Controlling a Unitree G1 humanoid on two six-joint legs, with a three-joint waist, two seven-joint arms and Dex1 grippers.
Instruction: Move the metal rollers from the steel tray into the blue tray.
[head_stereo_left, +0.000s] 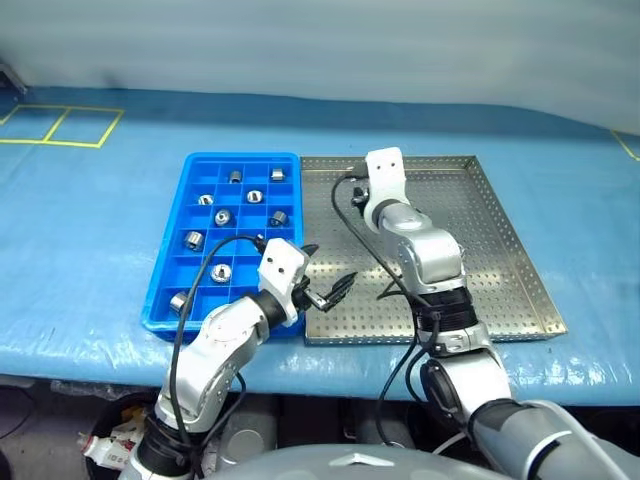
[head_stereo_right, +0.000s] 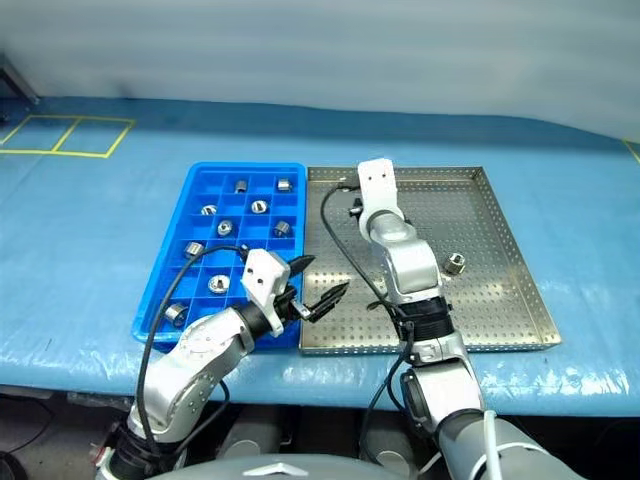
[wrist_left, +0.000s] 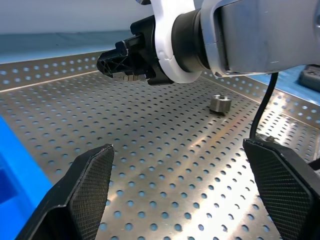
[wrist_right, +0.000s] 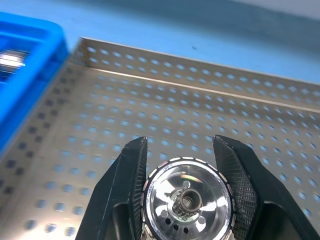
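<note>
The right gripper was clamped on a metal roller, held above the steel tray near its border with the blue tray. The left gripper hung empty with its fingers spread wide over the steel tray's near-left corner. Two rollers lay loose on the perforated floor; nine others sat in separate compartments of the blue tray. Both trays rested side by side on the blue tabletop.

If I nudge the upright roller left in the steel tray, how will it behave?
The roller probably stays put: it sits on its flat end. Polished metal on the steel tray may let it slide easily. Tipped sideways, it would likely roll.
</note>
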